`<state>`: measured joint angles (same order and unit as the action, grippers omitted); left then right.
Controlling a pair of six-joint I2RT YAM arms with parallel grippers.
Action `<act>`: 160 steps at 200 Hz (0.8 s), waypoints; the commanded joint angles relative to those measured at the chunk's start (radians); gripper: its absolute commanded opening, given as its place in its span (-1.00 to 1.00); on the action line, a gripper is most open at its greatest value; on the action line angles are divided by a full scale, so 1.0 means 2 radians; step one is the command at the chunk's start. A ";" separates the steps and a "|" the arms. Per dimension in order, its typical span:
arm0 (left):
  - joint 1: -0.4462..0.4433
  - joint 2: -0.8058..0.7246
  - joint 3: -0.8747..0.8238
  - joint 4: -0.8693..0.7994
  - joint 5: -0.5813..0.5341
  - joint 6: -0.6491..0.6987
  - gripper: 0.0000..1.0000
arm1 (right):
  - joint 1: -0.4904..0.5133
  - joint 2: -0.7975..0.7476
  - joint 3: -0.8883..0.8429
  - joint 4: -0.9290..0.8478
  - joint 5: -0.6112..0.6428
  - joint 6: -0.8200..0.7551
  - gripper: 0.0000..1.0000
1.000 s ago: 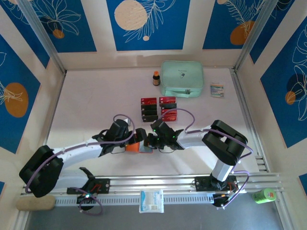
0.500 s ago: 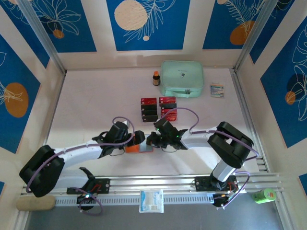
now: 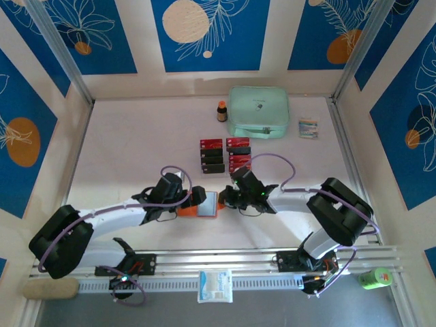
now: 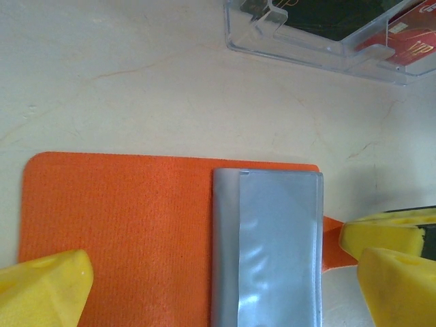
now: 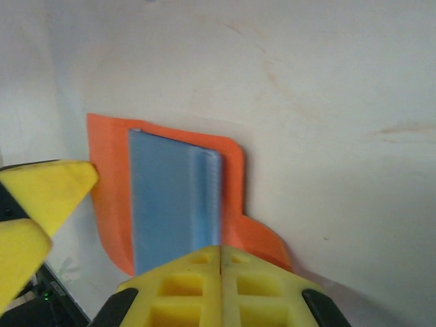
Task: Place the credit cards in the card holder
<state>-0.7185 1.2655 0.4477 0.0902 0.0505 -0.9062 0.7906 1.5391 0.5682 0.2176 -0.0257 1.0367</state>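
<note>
Evidently the card holder (image 4: 122, 225) is laid open and flat on the counter (image 4: 136, 82), between the two arms and toward its near side, with the pale grey-blue pocket (image 4: 272, 252) turned upward so that the slot can be reached from above. The left jaws are spread wide and set astride the holder, one yellow pad (image 4: 44, 286) over the orange flap (image 4: 88, 197) and the other off the opposite side. This is judged to be meant to hold the holder down and spread out, though it cannot be told whether the pads are pressed onto the fabric. The right jaws are shut on the holder's small orange tab, and in the right wrist view their joined tips are seen just at the holder's edge. A closed tip placed like that is judged to serve as a grip for drawing the tab out to the right rather than as a pusher. The credit cards (image 3: 225, 155), red and black, are stacked in the clear tray (image 4: 306, 51) just beyond the holder, where they can be taken with a short reach. No card is seen in the pocket, so the loading is judged not yet begun, and the right jaws would have to be parted before a card could be picked.
</note>
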 commanded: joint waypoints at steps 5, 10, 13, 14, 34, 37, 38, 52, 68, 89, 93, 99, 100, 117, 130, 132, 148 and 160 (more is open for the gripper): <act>-0.007 0.009 0.005 -0.013 -0.017 0.019 1.00 | -0.002 -0.003 -0.021 0.003 0.004 0.000 -1.00; -0.007 0.008 0.005 -0.014 -0.018 0.020 1.00 | -0.002 -0.001 -0.023 0.006 0.005 0.002 -1.00; -0.007 0.008 0.005 -0.014 -0.019 0.020 1.00 | -0.002 -0.001 -0.025 0.007 0.005 0.003 -1.00; -0.008 0.008 0.005 -0.014 -0.019 0.020 1.00 | -0.002 -0.001 -0.026 0.008 0.005 0.003 -1.00; -0.011 0.009 0.007 -0.019 -0.023 0.030 1.00 | -0.003 0.003 -0.032 0.012 0.005 0.001 -1.00; -0.012 0.008 0.008 -0.020 -0.023 0.032 1.00 | -0.004 0.003 -0.032 0.012 0.005 0.000 -1.00; -0.012 0.008 0.008 -0.021 -0.024 0.033 1.00 | -0.004 0.003 -0.032 0.012 0.004 0.000 -1.00; -0.015 0.007 0.014 -0.030 -0.026 0.046 1.00 | -0.006 0.002 -0.030 0.009 0.003 -0.005 -1.00; -0.021 0.007 0.024 -0.045 -0.032 0.066 1.00 | -0.009 -0.002 -0.023 0.000 -0.001 -0.015 -1.00; -0.030 0.006 0.037 -0.064 -0.041 0.094 1.00 | -0.010 -0.007 -0.008 -0.017 -0.005 -0.029 -1.00; -0.032 0.007 0.039 -0.066 -0.041 0.098 1.00 | -0.010 -0.006 -0.005 -0.019 -0.005 -0.031 -1.00; -0.033 0.008 0.042 -0.069 -0.042 0.104 1.00 | -0.010 -0.007 -0.001 -0.023 -0.008 -0.034 -1.00; -0.034 0.008 0.042 -0.069 -0.043 0.105 0.99 | -0.010 -0.007 0.000 -0.023 -0.008 -0.035 -1.00; -0.039 0.014 0.046 -0.071 -0.045 0.116 1.00 | -0.009 -0.006 0.011 -0.030 -0.011 -0.041 -1.00; -0.046 0.020 0.047 -0.069 -0.048 0.121 1.00 | -0.008 -0.003 0.019 -0.034 -0.013 -0.045 -1.00; -0.047 0.021 0.047 -0.068 -0.048 0.122 1.00 | -0.007 -0.002 0.020 -0.035 -0.013 -0.044 -1.00; -0.052 0.028 0.047 -0.067 -0.053 0.127 1.00 | -0.006 0.003 0.030 -0.037 -0.015 -0.047 -1.00; -0.056 0.033 0.046 -0.066 -0.056 0.129 1.00 | -0.004 0.008 0.038 -0.041 -0.015 -0.049 -1.00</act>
<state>-0.8104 1.3106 0.5205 -0.0193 -0.0322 -0.6910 0.7769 1.5402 0.6029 0.1749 -0.0341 0.9707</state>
